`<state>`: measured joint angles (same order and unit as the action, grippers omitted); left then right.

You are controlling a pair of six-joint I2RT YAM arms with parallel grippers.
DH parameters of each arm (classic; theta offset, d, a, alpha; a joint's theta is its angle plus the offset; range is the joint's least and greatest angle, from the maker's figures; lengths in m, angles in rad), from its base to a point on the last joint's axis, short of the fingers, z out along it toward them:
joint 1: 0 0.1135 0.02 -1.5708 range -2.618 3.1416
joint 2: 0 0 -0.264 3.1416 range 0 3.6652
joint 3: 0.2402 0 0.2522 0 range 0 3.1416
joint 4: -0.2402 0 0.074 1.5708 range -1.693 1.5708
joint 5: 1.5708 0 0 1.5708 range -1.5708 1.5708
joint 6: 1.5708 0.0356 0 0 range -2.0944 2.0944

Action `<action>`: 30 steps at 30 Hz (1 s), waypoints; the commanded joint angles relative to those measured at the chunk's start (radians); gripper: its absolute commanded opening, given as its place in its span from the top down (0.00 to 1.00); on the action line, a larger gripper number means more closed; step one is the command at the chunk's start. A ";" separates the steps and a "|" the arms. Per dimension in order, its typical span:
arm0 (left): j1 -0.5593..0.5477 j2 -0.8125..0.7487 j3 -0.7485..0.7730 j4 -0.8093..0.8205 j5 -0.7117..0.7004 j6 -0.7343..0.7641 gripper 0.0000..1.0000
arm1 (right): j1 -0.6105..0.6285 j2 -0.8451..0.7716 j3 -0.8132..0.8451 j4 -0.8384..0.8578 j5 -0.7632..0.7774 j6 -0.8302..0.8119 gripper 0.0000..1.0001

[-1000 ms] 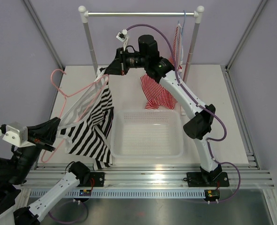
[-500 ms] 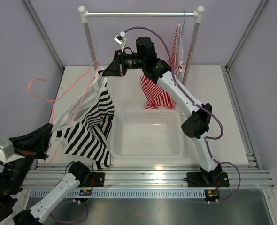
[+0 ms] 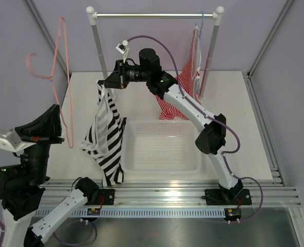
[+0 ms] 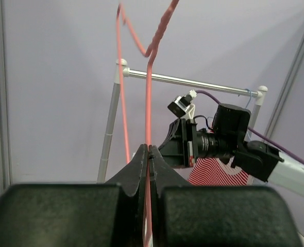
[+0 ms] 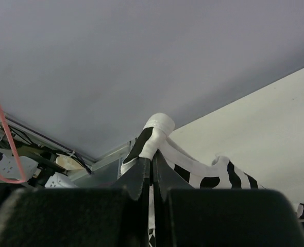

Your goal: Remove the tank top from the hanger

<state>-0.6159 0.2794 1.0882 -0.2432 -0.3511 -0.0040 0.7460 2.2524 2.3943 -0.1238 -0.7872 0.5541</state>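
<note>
My left end effector is pressed shut on the hanger, held high at the left and bare. My right end effector pinches the tank top, which dangles onto the tabletop. I judge the separation done; only setting both down is left.

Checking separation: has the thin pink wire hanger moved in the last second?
Yes. The pink wire hanger swung up and left off the white table, clear of the striped tank top.

Top overhead, facing down; wrists close-up; top, left-wrist share rail.
</note>
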 commanded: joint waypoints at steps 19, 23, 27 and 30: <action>-0.004 0.072 0.005 -0.115 -0.457 0.009 1.00 | 0.142 -0.080 -0.254 -0.063 0.598 -0.104 1.00; -0.004 0.111 0.028 -0.290 -0.558 -0.134 0.99 | 0.197 -0.145 -0.343 -0.141 0.753 -0.166 0.99; -0.004 0.240 0.090 -0.457 -0.646 -0.224 0.68 | 0.240 -0.159 -0.437 -0.165 0.818 -0.186 0.98; -0.004 0.314 0.139 -0.536 -0.648 -0.281 0.37 | 0.254 -0.175 -0.503 -0.155 0.827 -0.172 0.98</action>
<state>-0.6159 0.5198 1.1694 -0.6479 -0.9188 -0.1730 0.9684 2.1456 1.9305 -0.2798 -0.0353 0.4065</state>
